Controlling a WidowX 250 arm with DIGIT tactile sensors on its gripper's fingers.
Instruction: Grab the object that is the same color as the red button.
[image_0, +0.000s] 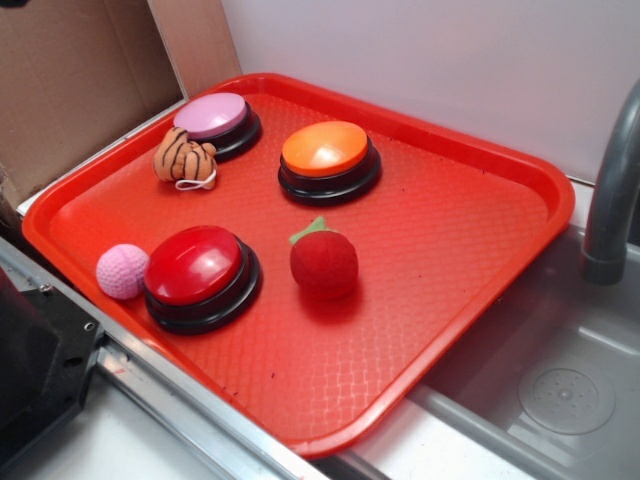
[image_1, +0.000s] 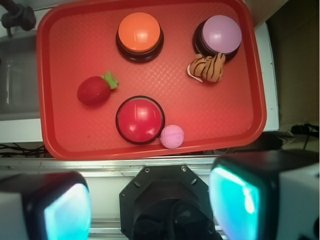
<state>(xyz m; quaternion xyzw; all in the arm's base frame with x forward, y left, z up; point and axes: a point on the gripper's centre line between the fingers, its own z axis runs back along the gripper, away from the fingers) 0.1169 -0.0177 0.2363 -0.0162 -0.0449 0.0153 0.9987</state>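
Red plush fruit (image_1: 93, 90): centre-left of the wrist view on the red tray (image_1: 235, 115); long axis roughly horizontal, green leaf (image_1: 110, 80) toward the upper right.
Tray contents: red button (image_1: 140, 119), orange button (image_1: 139, 35), pink button (image_1: 218, 36), striped plush toy (image_1: 207, 68), pink knitted ball (image_1: 172, 136).
Gripper (image_1: 150, 202): fingers spread apart, holding nothing, at the bottom of the frame.
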